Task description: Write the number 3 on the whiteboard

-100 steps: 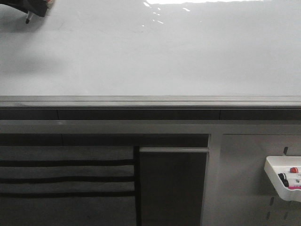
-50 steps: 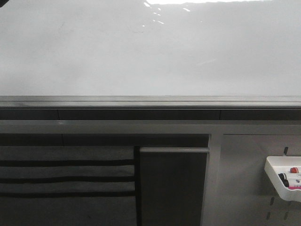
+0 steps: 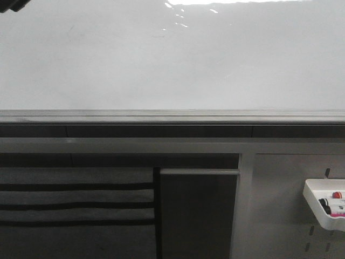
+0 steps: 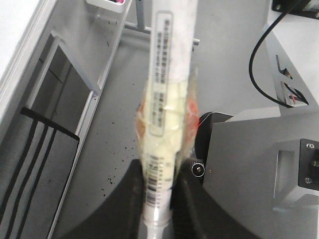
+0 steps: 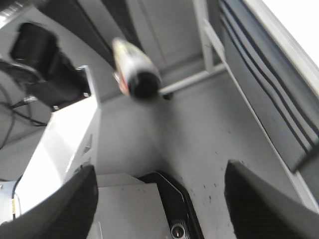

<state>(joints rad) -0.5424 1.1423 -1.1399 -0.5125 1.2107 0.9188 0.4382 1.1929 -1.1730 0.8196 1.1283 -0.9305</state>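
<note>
Centrally, a light, stiff, tape-wrapped marker [image 4: 167, 114] is clamped low on its barrel by the left gripper [image 4: 158, 199]; right gripper [image 5: 159, 199] spread, empty. Whiteboard [image 3: 172, 65] glossy, unmarked; no 3 visible.

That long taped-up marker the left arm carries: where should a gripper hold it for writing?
Probably where the left gripper has it: on the slim round barrel at the near end of the marker, fingers closing across it from opposite sides. The bulging yellowish tape wrap lies just beyond, leaving the long front length free.
</note>
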